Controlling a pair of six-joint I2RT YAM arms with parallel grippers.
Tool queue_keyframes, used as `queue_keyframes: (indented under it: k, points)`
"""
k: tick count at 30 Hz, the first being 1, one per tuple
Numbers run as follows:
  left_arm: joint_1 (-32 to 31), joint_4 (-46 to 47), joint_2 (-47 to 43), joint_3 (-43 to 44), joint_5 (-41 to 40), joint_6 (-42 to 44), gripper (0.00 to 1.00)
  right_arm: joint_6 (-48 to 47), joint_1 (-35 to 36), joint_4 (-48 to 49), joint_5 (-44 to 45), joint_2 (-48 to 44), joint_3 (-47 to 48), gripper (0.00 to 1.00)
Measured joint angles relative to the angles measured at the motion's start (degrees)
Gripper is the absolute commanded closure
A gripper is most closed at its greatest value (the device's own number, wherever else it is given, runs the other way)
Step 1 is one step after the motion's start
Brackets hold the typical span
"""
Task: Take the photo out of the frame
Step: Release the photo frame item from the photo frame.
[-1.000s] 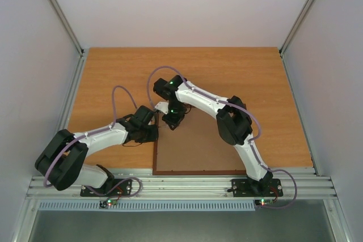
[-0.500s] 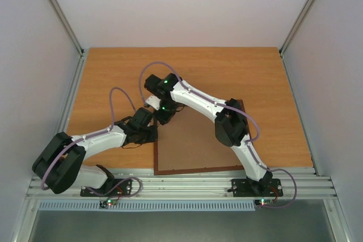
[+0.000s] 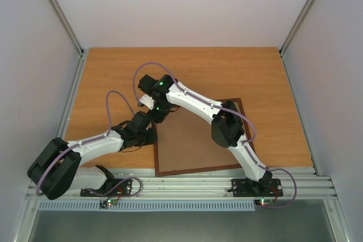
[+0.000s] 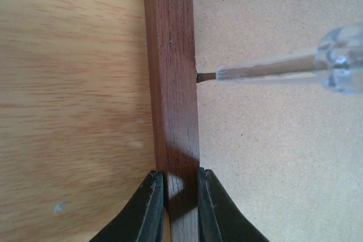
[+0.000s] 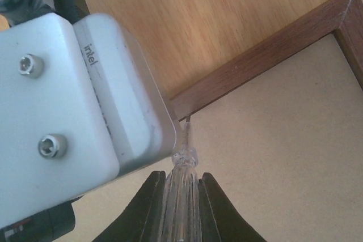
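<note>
The wood-grain table (image 3: 113,72) carries the frame (image 3: 190,151), which lies flat with its brown back side up, at the near edge, slightly right of centre and a little askew.

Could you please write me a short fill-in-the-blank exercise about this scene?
1. The frame's rail is clamped by the ____.
2. The right gripper holds a clear-handled ____.
3. Its tip meets the rail beside the hardboard back, which faces ____.
Missing: left gripper; screwdriver; up.
</note>
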Motion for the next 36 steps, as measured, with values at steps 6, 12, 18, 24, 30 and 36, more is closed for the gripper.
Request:
queue_keyframes:
  k: [6, 12, 18, 24, 30, 36]
  points:
    - [-0.3, -2.3, -5.0, -2.0, -3.7, -1.5, 0.83, 0.0, 1.4, 3.7, 0.2, -2.1, -3.0, 0.99]
    - [-1.9, -7.7, -10.1, -2.3, -3.1, -1.7, 0.81, -0.1, 2.8, 7.4, -0.1, -8.6, -11.5, 0.99]
    - [-2.0, -7.2, -8.2, -3.0, -2.6, -2.5, 0.81, 0.0, 2.7, 13.5, -4.7, -16.3, -18.8, 0.99]
    - [-2.0, -4.4, -6.3, -3.0, -2.9, -3.7, 0.8, 2.1, 2.6, 23.0, -4.2, -21.6, -30.5, 0.99]
    - [-1.4, -4.3, -6.9, -3.5, -3.3, -4.6, 0.66, 5.7, -1.9, 31.0, -0.3, -33.1, -47.9, 0.99]
    - [1.4, -6.5, -12.4, -4.1, -3.3, -4.3, 0.59, 9.6, -15.1, 36.9, 5.0, -50.9, -64.0, 0.99]
